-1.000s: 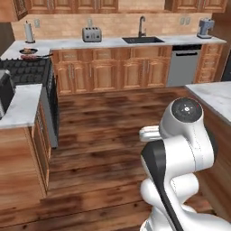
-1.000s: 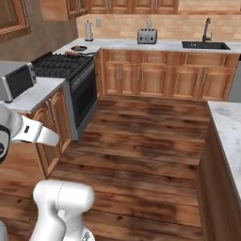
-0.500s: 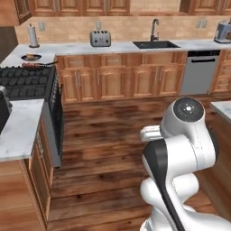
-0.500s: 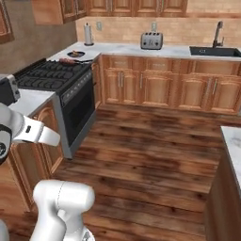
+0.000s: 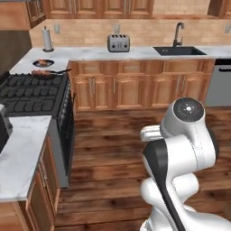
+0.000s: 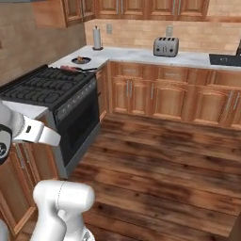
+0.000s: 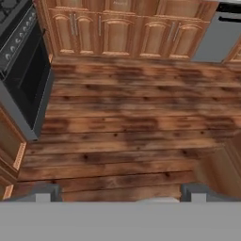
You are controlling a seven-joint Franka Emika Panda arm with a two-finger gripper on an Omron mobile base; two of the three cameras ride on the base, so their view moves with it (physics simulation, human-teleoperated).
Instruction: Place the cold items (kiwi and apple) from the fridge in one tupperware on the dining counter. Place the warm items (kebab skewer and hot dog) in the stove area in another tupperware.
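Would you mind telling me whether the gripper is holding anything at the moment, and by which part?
Nothing is held: the gripper is open, with only bare brown wooden floor between its fingertips.

There was 1 stove (image 5: 34, 92), 1 toaster (image 5: 118, 43), 1 sink (image 5: 179, 50) with 1 faucet (image 5: 177, 30), 1 paper towel roll (image 5: 47, 39), 1 dishwasher (image 5: 220, 81), 1 pan (image 5: 44, 72) on the stove and 1 small plate (image 5: 43, 62) on the counter (image 5: 90, 54) behind it.
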